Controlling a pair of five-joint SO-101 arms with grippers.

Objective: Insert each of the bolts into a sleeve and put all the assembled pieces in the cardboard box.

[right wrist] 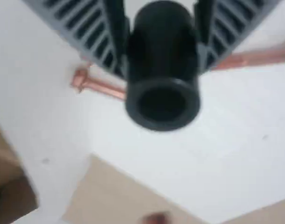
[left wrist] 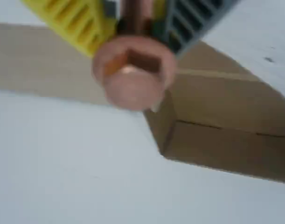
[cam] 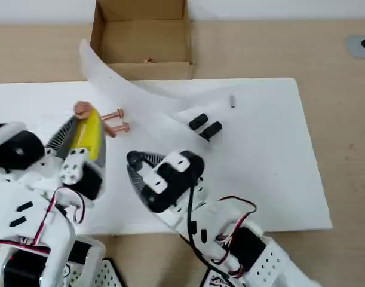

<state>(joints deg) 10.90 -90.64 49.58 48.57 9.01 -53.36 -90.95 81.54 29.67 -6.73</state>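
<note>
Holding parts ready for joining
Left gripper [left wrist: 133, 18] is clamping a bolt [left wrist: 133, 72], right gripper [right wrist: 163, 23] a sleeve [right wrist: 163, 93], open end outward to receive it; cardboard box [cam: 149, 70] at twelve o'clock.

The cardboard box [cam: 143, 70] stands open-topped at the far side of the bench [cam: 340, 119]. A clear plastic bag [cam: 131, 92] rises by the box's front left corner and runs rightward across its front, barring the low way in. Two loose bolts [cam: 114, 114] lie ahead of the box's left corner, and two black sleeves [cam: 198, 121] ahead of its right corner. There is passing room over the white sheet [cam: 266, 167], right of the box's front.
</note>
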